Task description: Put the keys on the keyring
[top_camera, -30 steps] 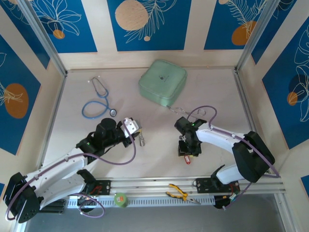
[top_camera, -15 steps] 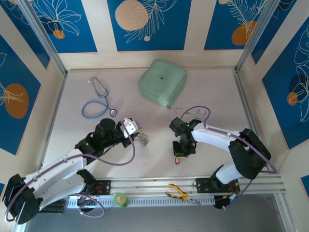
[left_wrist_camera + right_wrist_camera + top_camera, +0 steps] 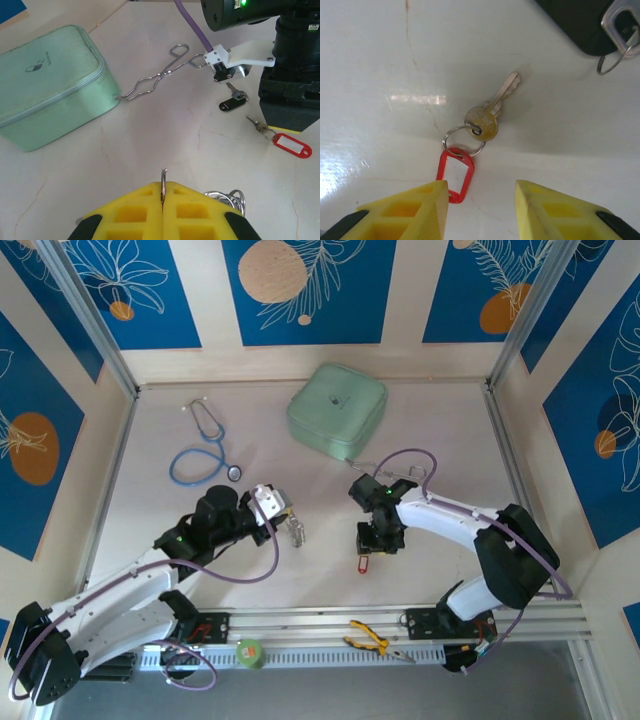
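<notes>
My left gripper (image 3: 163, 192) is shut on the keyring (image 3: 163, 176). Its thin wire stands upright between the yellow fingers, and its small metal pieces (image 3: 231, 198) hang to the right. From above, the left gripper (image 3: 283, 517) holds the keyring (image 3: 296, 532) left of centre. My right gripper (image 3: 480, 200) is open, just above the table. A brass key (image 3: 486, 121) on a small ring with a red tag (image 3: 456, 172) lies flat before its left finger. That red-tagged key (image 3: 364, 564) lies below the right gripper (image 3: 376, 543). A dark-headed key (image 3: 231, 104) lies beside the right arm.
A mint-green zip case (image 3: 337, 410) sits at the back, with thin metal tongs (image 3: 375, 468) in front of it. A blue stethoscope (image 3: 205, 445) lies at the back left. Yellow-handled pliers (image 3: 375, 642) and a green tape roll (image 3: 250, 652) rest on the front rail.
The right gripper has moved left and slightly back, dragging the red-tagged key left, and now stands open with the key lying free. The left gripper barely moved.
</notes>
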